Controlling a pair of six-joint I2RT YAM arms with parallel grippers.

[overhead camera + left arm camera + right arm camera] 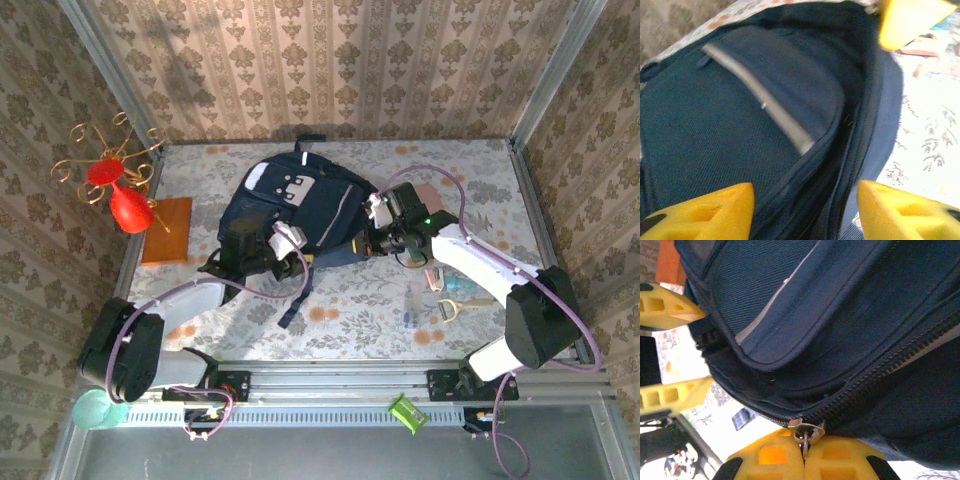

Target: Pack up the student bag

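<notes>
Nearest, on the right of the table (pixel 380 320), a few small things (pixel 447 296) lie loose outside the bag (pixel 300 205), likely waiting to go in; I cannot tell what they are; just beyond, the left end effector (pixel 806 187) stands open, its fingers either side of the bag's near edge with no fabric clamped, probably placed to steady or spread the mouth; to its right, the right end effector (pixel 805 446) is closed on the zip pull (pixel 805 430), pinching it between the fingertips, which suits drawing the zip along its track; the bag lies flat at mid-table, front pocket and pale stripe up, top toward the far wall; its zip teeth look meshed beside the pull, and nothing inside can be seen, so what it holds is unknown.
</notes>
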